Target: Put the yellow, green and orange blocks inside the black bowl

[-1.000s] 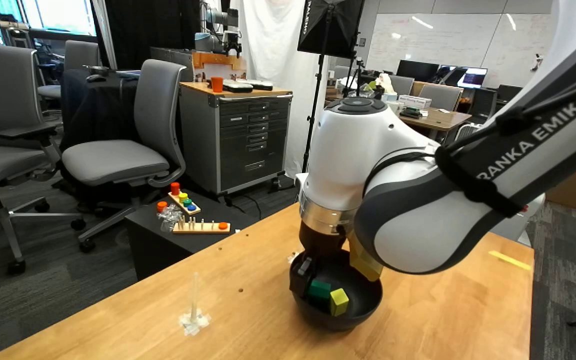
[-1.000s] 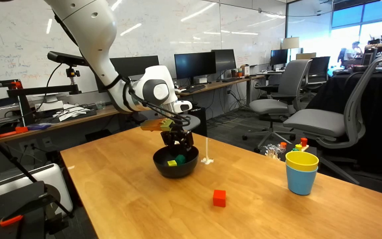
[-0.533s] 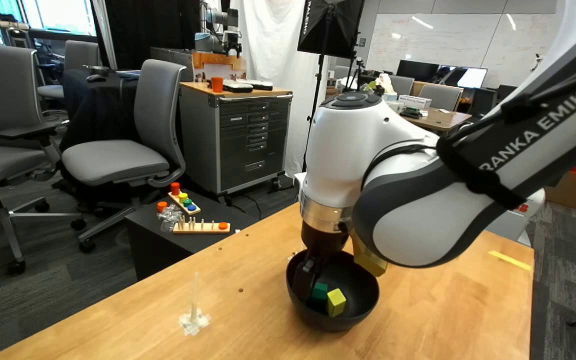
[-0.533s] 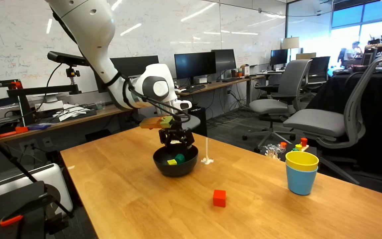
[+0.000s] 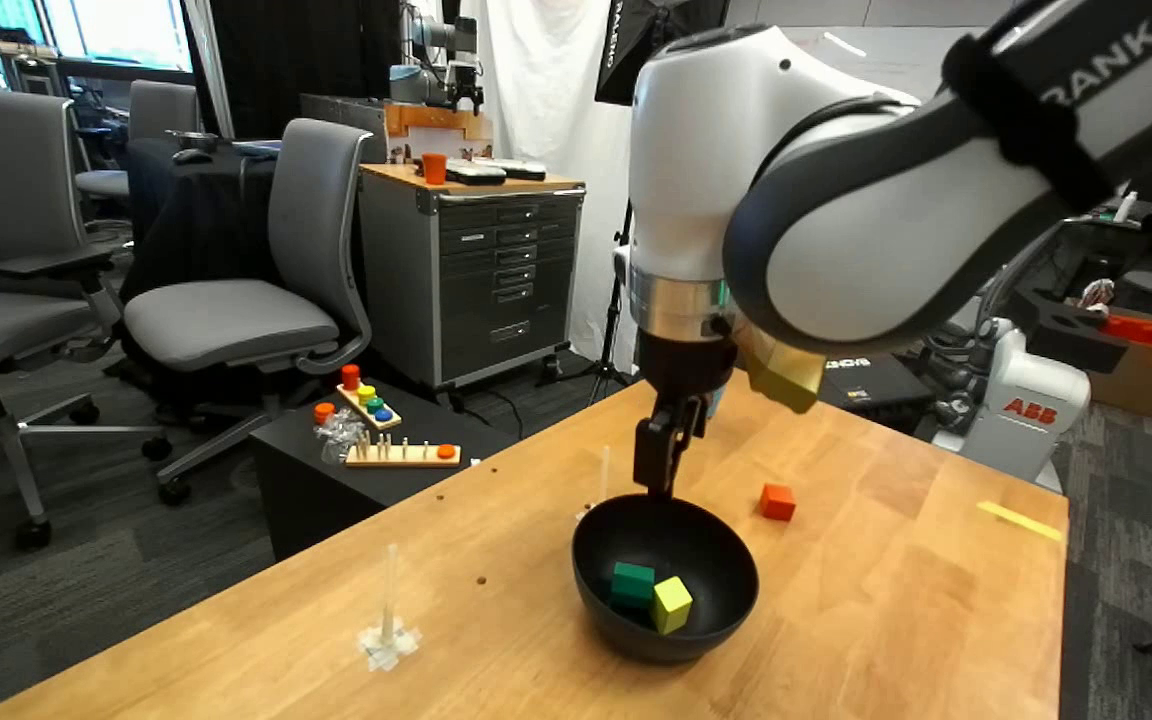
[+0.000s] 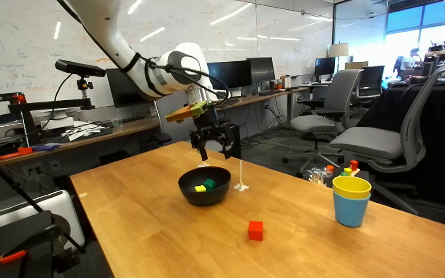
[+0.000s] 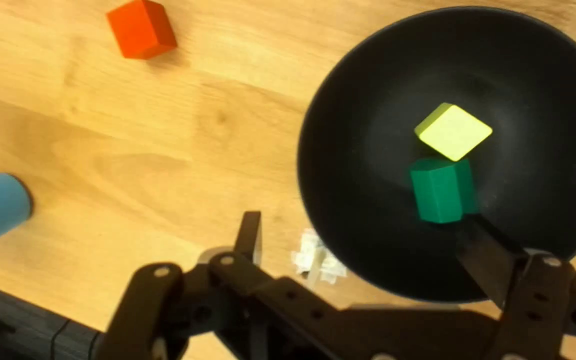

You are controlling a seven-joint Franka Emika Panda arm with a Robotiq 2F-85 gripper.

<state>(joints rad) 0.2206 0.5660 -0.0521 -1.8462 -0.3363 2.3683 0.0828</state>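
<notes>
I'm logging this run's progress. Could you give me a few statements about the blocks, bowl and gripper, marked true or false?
1. The green block and yellow block lie inside the black bowl. True.
2. The gripper is open. True.
3. The gripper holds the yellow block. False: it holds nothing.
4. The orange block rests on the table. True.
5. All three blocks are in the bowl. False: the orange block is outside it.

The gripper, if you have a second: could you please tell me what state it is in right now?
Gripper: open, holding nothing.
</notes>
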